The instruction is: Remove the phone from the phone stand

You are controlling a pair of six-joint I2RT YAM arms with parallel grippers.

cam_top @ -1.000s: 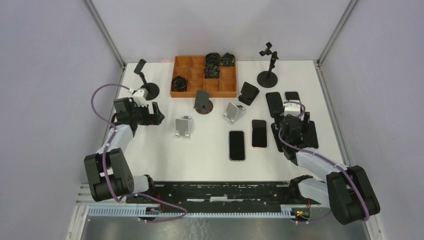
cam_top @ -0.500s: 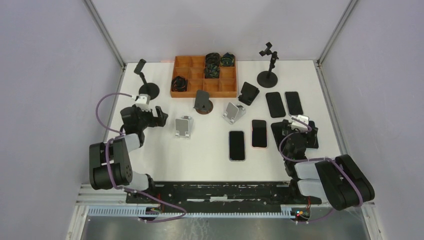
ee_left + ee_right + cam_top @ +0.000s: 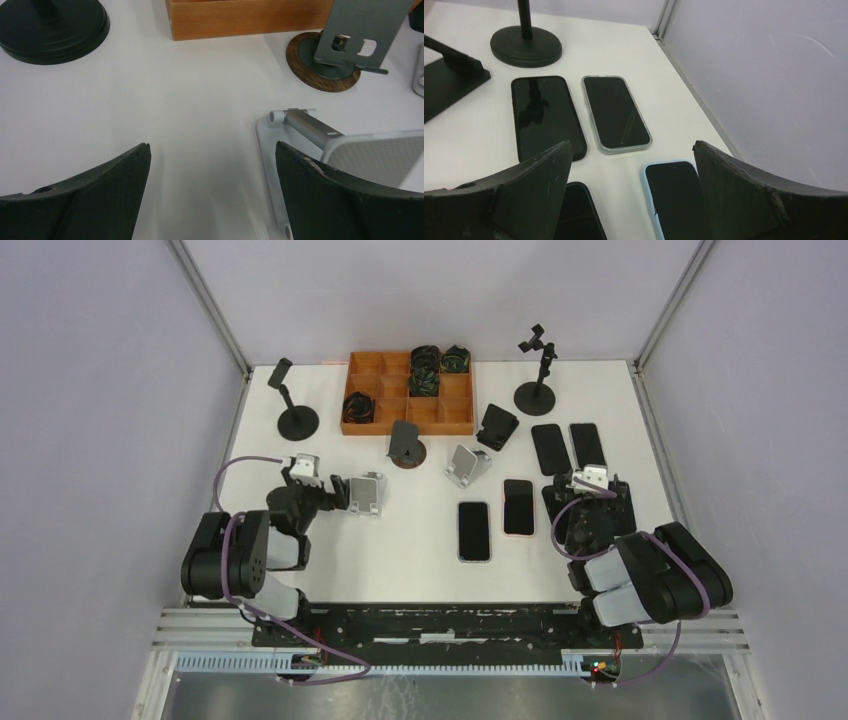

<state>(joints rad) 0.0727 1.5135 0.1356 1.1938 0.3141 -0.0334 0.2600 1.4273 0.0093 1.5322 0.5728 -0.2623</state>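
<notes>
Every phone in view lies flat on the table; no stand that I see holds one. Two lie mid-table, a clear-cased one [image 3: 473,530] and a pink-edged one [image 3: 518,507]. Two more lie far right, a black one [image 3: 549,448] [image 3: 546,115] and a clear-cased one [image 3: 587,444] [image 3: 616,112]. A blue-cased phone [image 3: 679,200] lies between my right fingers. My right gripper [image 3: 594,490] [image 3: 631,145] is open and empty, low over these phones. My left gripper [image 3: 338,498] [image 3: 212,147] is open and empty, just left of a bare silver stand [image 3: 368,493] [image 3: 350,150].
A second silver stand [image 3: 467,465], a grey stand on a wooden disc [image 3: 406,443] [image 3: 345,45] and a black wedge stand [image 3: 497,426] stand mid-table. A wooden tray [image 3: 410,410] sits at the back. Black pole stands stand at the back left [image 3: 290,400] and back right [image 3: 538,370].
Both arms still reach out over the table. My left gripper moved right, up to the silver stand. My right gripper stays over the right-hand phones. No phone moved.
</notes>
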